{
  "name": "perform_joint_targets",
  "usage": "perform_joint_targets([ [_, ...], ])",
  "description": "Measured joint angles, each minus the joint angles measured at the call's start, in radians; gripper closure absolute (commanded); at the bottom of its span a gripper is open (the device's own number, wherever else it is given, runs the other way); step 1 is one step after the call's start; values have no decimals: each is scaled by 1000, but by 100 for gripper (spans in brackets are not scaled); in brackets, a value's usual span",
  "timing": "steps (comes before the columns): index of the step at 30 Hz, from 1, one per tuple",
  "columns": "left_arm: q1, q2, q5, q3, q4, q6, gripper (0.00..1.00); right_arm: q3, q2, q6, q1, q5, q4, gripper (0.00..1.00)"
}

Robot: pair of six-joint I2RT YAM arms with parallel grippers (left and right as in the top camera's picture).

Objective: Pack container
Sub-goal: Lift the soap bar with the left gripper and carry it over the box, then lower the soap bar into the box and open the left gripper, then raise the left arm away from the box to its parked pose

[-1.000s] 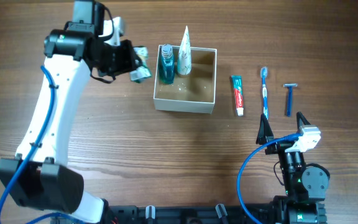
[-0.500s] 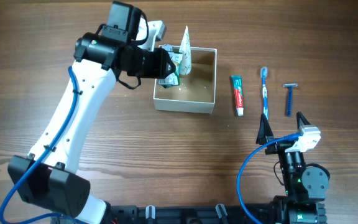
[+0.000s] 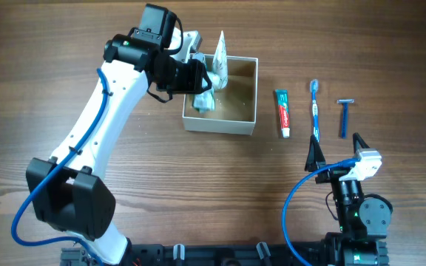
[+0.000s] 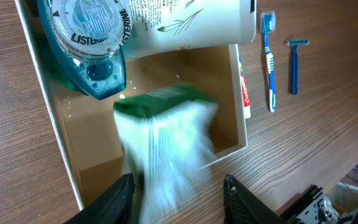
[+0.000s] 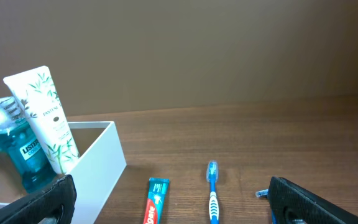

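Note:
The container (image 3: 220,125) is a square white-walled box with a tan floor, also seen in the left wrist view (image 4: 48,106) and the right wrist view (image 5: 98,168). A blue mouthwash bottle (image 4: 89,37) and a white tube (image 3: 220,59) stand at its back. My left gripper (image 3: 198,85) hovers over the box's left half with its jaws (image 4: 179,186) apart. A green-and-white packet (image 4: 166,143) is blurred between and below them, over the box floor (image 3: 203,101). My right gripper (image 3: 336,151) is open and empty near the front edge.
A toothpaste tube (image 3: 283,112), a blue toothbrush (image 3: 315,109) and a blue razor (image 3: 344,117) lie side by side on the wooden table right of the box. They also show in the right wrist view: toothpaste (image 5: 154,202), toothbrush (image 5: 212,193).
My left arm swung right with the packet, from left of the box to above its left half. The packet now sits lower, blurred, inside the box. The right arm stayed still.

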Motion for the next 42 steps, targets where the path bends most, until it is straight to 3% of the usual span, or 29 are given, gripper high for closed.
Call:
perform_joint_targets([
  [25,-14,-27,1,0,-6,0,39,0,0,0,0,0,0,0],
  [27,-3,-59,-17,0,-30,0,32,0,0,0,0,0,0,0],
  [30,36,-128,-91,0,-97,4,0,0,0,0,0,0,0,0],
  [42,272,-192,-391,6,-232,-23,0,0,0,0,0,0,0,0],
])
